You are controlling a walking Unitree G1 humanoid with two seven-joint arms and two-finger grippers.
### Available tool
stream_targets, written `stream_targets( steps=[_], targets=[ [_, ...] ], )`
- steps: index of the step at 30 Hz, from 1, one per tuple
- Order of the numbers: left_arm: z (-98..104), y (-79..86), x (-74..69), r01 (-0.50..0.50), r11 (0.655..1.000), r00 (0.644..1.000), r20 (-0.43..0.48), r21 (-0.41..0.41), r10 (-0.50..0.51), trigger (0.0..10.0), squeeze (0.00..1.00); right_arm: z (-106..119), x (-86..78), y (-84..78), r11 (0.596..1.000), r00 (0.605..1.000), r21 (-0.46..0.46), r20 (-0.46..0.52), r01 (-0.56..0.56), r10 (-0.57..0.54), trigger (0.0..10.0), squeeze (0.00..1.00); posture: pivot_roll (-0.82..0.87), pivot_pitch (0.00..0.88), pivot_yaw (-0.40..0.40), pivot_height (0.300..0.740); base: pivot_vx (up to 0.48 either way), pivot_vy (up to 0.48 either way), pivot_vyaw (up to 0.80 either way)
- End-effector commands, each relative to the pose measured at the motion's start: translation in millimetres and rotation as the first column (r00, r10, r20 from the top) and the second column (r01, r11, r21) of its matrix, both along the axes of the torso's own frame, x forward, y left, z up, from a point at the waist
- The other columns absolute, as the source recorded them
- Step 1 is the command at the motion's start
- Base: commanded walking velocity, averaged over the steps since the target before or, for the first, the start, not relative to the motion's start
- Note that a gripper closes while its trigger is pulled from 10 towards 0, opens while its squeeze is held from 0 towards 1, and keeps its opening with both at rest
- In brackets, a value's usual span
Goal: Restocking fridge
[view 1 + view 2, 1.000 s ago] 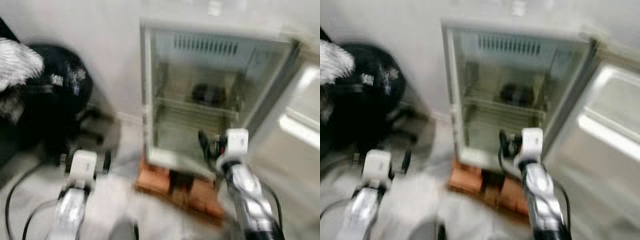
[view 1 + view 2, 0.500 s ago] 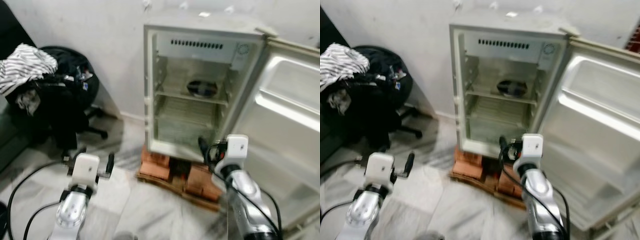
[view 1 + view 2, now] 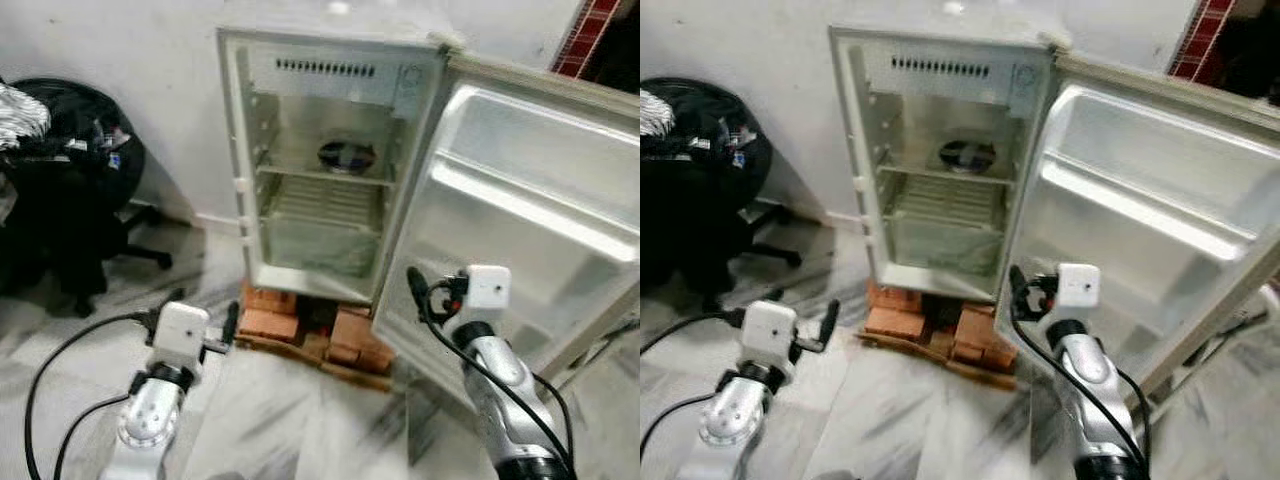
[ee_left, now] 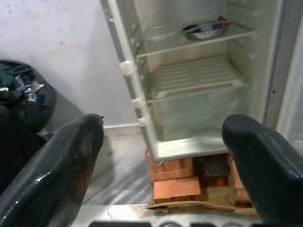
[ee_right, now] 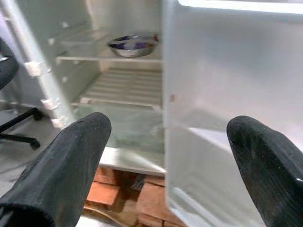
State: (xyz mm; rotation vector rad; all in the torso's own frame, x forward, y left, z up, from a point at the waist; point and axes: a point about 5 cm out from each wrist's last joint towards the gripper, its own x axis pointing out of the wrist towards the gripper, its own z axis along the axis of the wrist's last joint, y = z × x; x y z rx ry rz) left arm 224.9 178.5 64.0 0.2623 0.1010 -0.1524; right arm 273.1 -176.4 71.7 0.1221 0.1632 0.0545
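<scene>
I see the small fridge (image 3: 320, 170) standing open against the white wall (image 3: 150, 90), raised on a stack of bricks (image 3: 310, 330) over a flat board, its door (image 3: 520, 220) swung wide to my right with its inner shelves facing me. A metal bowl (image 3: 346, 155) sits near the front of the upper clear shelf (image 3: 320, 178); a second, wire shelf (image 4: 194, 78) lies below it, over a clear drawer at the bottom. In my right wrist view the right gripper (image 5: 165, 161) has its two black fingers (image 5: 71, 165) spread wide and holds nothing; the fridge door's edge stands between them, well ahead and untouched, with the bowl further in beyond it. My left gripper (image 4: 161, 165) is equally wide apart and empty, aimed at the fridge's hinge-free side, the bricks below its line of sight. From the head cameras both arms sit low over the marble floor (image 3: 290, 420), well short of the fridge. To my left a black office chair (image 3: 70, 190) carries dark clothing, cut off by the frame edge. What lies in the bowl I cannot make out.
</scene>
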Motion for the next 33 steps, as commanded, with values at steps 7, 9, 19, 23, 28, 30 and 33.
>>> stream_targets(
  steps=[7,9,19,23,28,30,33],
  targets=[
    [1,6.6,-0.5,-0.013,1.0,1.0,0.001,0.017,0.013,10.0,0.0,0,1.3,20.5,0.987,0.993,0.108,-0.02,-0.116,0.119,10.0,0.0,0.07,0.004,-0.038,0.74,0.0,-0.463,0.0],
    [1,5.8,-0.7,-0.011,1.0,1.0,0.002,0.016,0.011,10.0,0.0,-10,-3.8,26.9,0.977,0.974,0.082,-0.097,-0.198,0.205,10.0,0.0,0.07,0.004,-0.038,0.74,0.0,-0.472,0.0],
    [0,5.0,-1.8,-0.006,1.0,1.0,0.0,0.019,0.006,10.0,0.0,-35,-12.8,24.8,0.949,0.907,0.034,-0.286,-0.312,0.309,10.0,0.0,0.08,0.002,-0.039,0.74,0.0,-0.472,0.0],
    [0,5.0,-1.9,-0.005,1.0,1.0,0.0,0.022,0.005,10.0,0.0,-39,-15.7,24.8,0.924,0.871,0.01,-0.331,-0.382,0.363,10.0,0.0,0.08,0.0,-0.04,0.74,0.0,-0.472,0.0],
    [0,6.0,-2.0,-0.018,0.999,1.0,0.005,0.029,0.018,10.0,0.0,-33,-5.2,16.2,0.943,0.904,-0.04,-0.302,-0.329,0.303,10.0,0.0,0.08,0.0,-0.04,0.74,0.0,-0.472,0.0],
    [0,7.1,-1.9,-0.027,0.999,1.0,0.006,0.031,0.027,10.0,0.0,-27,1.3,13.4,0.957,0.93,-0.055,-0.26,-0.283,0.26,10.0,0.0,0.08,0.0,-0.039,0.74,0.0,-0.472,0.0],
    [0,7.3,-1.3,-0.031,0.999,0.999,0.009,0.03,0.031,10.0,0.0,-19,11.7,6.3,0.98,0.962,-0.062,-0.209,-0.189,0.173,10.0,0.0,0.08,0.0,-0.039,0.74,0.0,-0.301,0.0]
  ],
)
